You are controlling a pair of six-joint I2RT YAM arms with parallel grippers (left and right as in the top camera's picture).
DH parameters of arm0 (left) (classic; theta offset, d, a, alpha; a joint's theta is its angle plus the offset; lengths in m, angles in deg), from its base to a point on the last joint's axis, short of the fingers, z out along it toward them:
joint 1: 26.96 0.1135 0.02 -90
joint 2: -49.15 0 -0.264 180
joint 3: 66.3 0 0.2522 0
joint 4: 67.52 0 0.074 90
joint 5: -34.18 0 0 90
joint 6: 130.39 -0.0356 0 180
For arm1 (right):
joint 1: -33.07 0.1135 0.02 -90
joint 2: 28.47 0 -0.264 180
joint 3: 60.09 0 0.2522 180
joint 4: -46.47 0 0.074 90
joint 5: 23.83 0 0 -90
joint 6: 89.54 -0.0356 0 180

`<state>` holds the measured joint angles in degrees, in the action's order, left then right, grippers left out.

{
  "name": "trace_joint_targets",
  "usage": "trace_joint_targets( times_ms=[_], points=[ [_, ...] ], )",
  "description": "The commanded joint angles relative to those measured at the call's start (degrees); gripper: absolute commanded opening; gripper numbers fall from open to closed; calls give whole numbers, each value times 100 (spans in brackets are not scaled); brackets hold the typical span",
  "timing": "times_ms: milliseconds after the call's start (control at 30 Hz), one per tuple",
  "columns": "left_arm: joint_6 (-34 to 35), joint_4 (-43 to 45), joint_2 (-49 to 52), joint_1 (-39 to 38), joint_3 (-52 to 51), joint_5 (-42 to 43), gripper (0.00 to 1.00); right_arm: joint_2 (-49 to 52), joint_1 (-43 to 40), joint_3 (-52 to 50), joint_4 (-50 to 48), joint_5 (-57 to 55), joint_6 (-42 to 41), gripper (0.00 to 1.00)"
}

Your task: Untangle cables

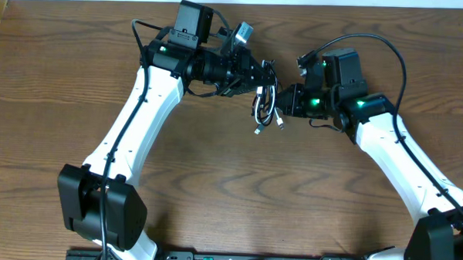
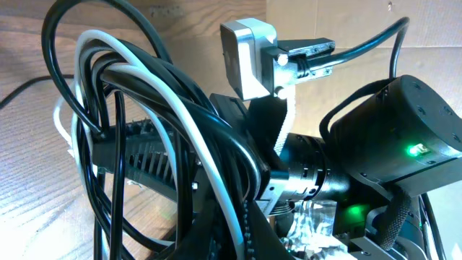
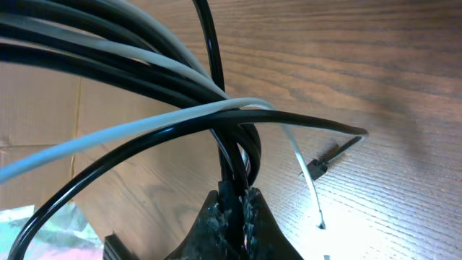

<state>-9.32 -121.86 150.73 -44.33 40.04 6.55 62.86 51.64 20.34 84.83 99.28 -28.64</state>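
The cables, one black (image 1: 263, 96) and one white (image 1: 274, 108), hang as one tangled bundle between my two grippers above the middle of the table. Two plug ends (image 1: 258, 131) dangle below it. My left gripper (image 1: 256, 78) is shut on the bundle's upper left. In the left wrist view, black loops (image 2: 119, 94) and white loops (image 2: 195, 137) cross in front of the left gripper (image 2: 234, 235). My right gripper (image 1: 284, 101) holds the bundle from the right. In the right wrist view the right gripper (image 3: 238, 206) is shut on black strands (image 3: 234, 155), with the white cable (image 3: 137, 126) crossing above.
The wooden table (image 1: 237, 200) lies under the bundle. In the left wrist view the right arm's body (image 2: 404, 137) fills the right side. A loose black plug (image 3: 317, 166) and a white cable end (image 3: 320, 220) hang just above the table.
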Motion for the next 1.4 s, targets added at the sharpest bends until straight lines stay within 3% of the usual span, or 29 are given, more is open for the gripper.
trace_joint_targets(
  times_ms=[0, 433, 733, 767, 800, 833, 867, 933, 1133, 1367],
  points=[
    [-101, -4, 24, 20, 28, -4, 8, -354, -59, 42, -37, 251, 22, 1],
    [-138, -4, 24, 13, 28, 289, 7, -422, -57, 42, -358, 238, 35, 4],
    [57, 33, 24, 15, 28, 793, 8, 356, 450, 39, -1670, 72, -938, 4],
    [81, 133, 24, 22, 28, 931, 7, 527, 511, 42, -1996, 155, -1126, 9],
    [120, 221, 24, 31, 28, 1060, 7, 634, 535, 39, -2188, 256, -1228, 26],
    [133, 273, 24, 31, 28, 1128, 7, 675, 542, 42, -2253, 319, -1261, 31],
    [227, 411, 24, 44, 28, 1272, 7, 752, 535, 42, -2332, 461, -1268, 49],
    [227, 518, 24, 72, 28, 1322, 7, 772, 463, 42, -2194, 503, -1259, 62],
    [146, 516, 24, 175, 28, 1307, 8, 688, -107, 42, -1864, 1228, -1054, 68],
    [-879, 485, 24, 219, 26, 1088, 7, 83, -1165, 42, -514, 1617, -48, 82]
  ],
)
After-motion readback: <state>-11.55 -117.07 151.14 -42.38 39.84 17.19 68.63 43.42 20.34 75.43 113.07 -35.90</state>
